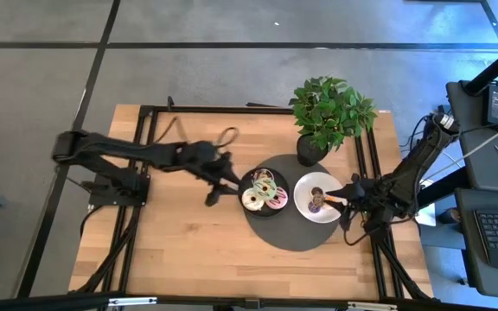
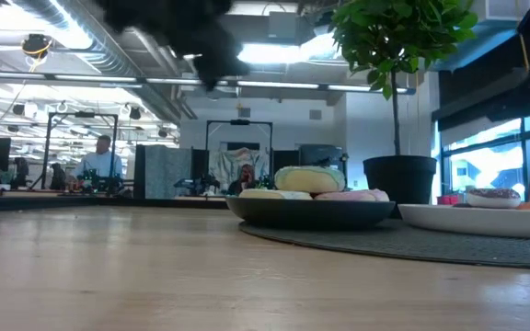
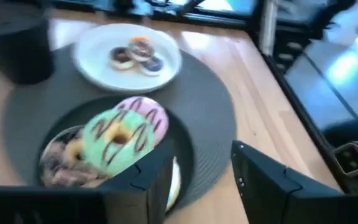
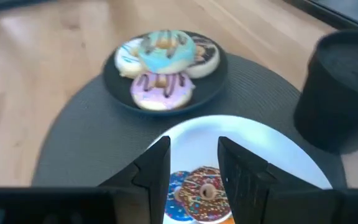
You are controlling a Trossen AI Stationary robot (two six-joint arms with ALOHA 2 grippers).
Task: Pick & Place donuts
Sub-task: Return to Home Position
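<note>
A black plate (image 1: 264,192) holds a heap of larger donuts (image 3: 118,140): green icing with brown stripes on top, pink (image 3: 146,115) beside it. The pile also shows in the right wrist view (image 4: 163,53) and the low view (image 2: 309,179). A white plate (image 1: 318,197) carries four tiny donuts (image 3: 135,53), two brown, one orange and one purple. My left gripper (image 1: 218,187) is open, off the black plate's left rim (image 3: 185,134). My right gripper (image 4: 194,168) is open above the white plate's right part, with a sprinkled orange-brown donut (image 4: 205,190) showing between its fingers.
Both plates rest on a round grey mat (image 1: 288,235). A potted plant (image 1: 322,117) in a black pot (image 4: 344,93) stands just beyond them, close to the white plate. Bare wood lies toward the near edge and the left (image 1: 180,250). People sit in the room behind (image 2: 102,161).
</note>
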